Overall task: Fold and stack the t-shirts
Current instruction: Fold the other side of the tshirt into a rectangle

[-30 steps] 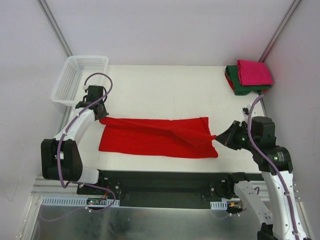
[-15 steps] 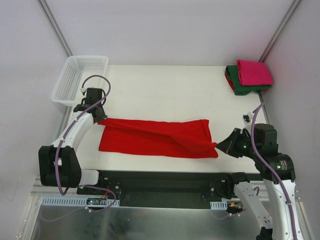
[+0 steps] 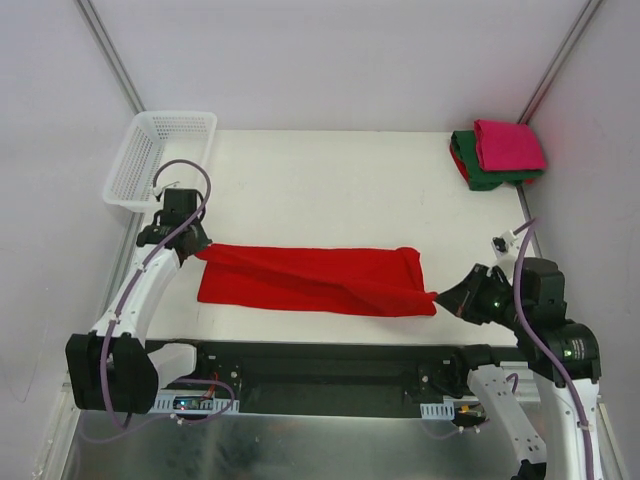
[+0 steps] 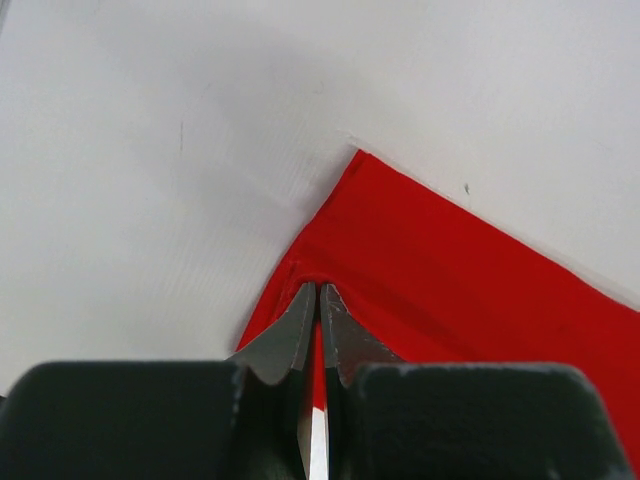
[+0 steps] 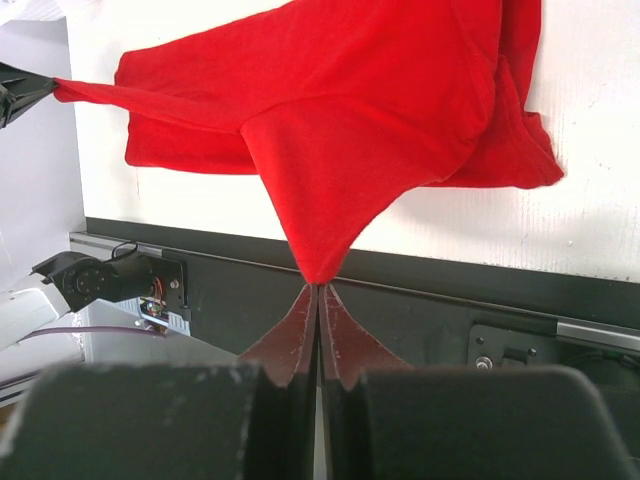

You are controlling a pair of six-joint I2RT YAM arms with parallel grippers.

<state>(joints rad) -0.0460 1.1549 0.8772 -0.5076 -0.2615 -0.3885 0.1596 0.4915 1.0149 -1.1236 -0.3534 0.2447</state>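
Red t-shirt [image 3: 310, 280] — one, three folded t-shirts [image 3: 508, 143], one basket [image 3: 130, 172]

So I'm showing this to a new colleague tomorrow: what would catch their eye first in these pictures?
The bright red t-shirt stretched across the near half of the table strikes first, pinched at its left end by the left fingers and at its near right corner by the right fingers. Next, the folded magenta-pink t-shirt lying on the dark green t-shirt in the far right corner, and the white mesh basket far left.
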